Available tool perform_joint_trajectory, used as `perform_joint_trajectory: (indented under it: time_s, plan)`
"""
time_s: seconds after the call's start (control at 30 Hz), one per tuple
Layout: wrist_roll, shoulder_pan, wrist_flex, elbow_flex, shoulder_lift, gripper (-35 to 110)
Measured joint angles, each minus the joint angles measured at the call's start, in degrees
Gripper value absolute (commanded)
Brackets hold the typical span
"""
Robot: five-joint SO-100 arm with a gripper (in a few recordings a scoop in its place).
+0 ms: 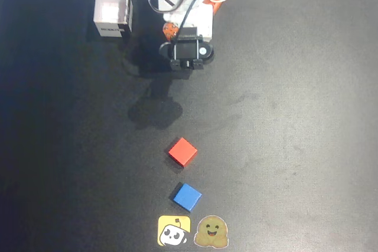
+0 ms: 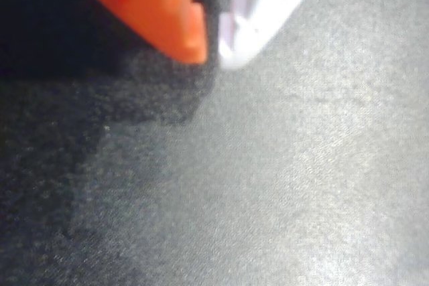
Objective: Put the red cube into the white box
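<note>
Your gripper [image 2: 211, 48] is pinched together on nothing: in the wrist view the orange finger and the white finger meet tip to tip just above bare table [image 2: 301, 185], with no cube between them. In the overhead view the arm [image 1: 188, 51] is folded up near its base at the top of the picture, so it reads as a resting pose with the pick not yet begun, and that is likely why the wrist camera looks down on empty dark cloth. The red cube [image 1: 182, 151] lies well apart from the arm, lower in the picture and roughly in line with it, flat on the table and turned so its corners point up and down the frame like a diamond. It is a small matte red-orange block with plain faces and crisp edges; the turned faces mean you will probably need to rotate the wrist, or accept a corner grip. Just below it sits a blue cube [image 1: 187, 196] of similar size, near but not touching, so approach the red one from the arm's side to avoid nudging it. The white box [image 1: 112, 11] stands open-topped to the left of the base in the overhead view, its dark label facing down the frame, a short swing from the arm's base. Two stickers [image 1: 194, 231] lie at the bottom edge.
</note>
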Motion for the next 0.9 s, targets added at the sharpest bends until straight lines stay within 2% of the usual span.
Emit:
perform_joint_trajectory:
  time_s: [0.9]
  plan:
    - [-0.18, -0.35, -0.18, 0.0, -0.09, 0]
